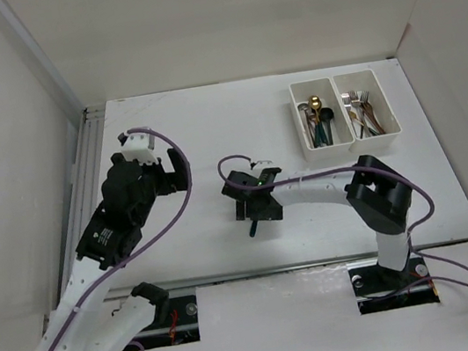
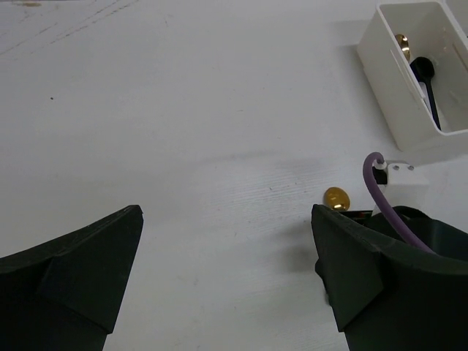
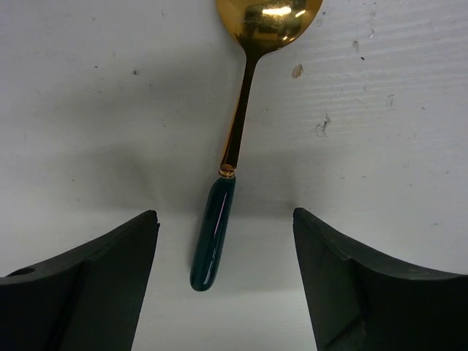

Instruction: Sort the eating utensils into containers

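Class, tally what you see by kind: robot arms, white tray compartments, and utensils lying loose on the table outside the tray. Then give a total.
Robot arms: 2
White tray compartments: 2
Loose utensils: 1 (a gold spoon)
Total: 5

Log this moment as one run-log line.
left end effector: open, empty | right end effector: open, straddling gold spoon lying on table | tray: utensils in both compartments
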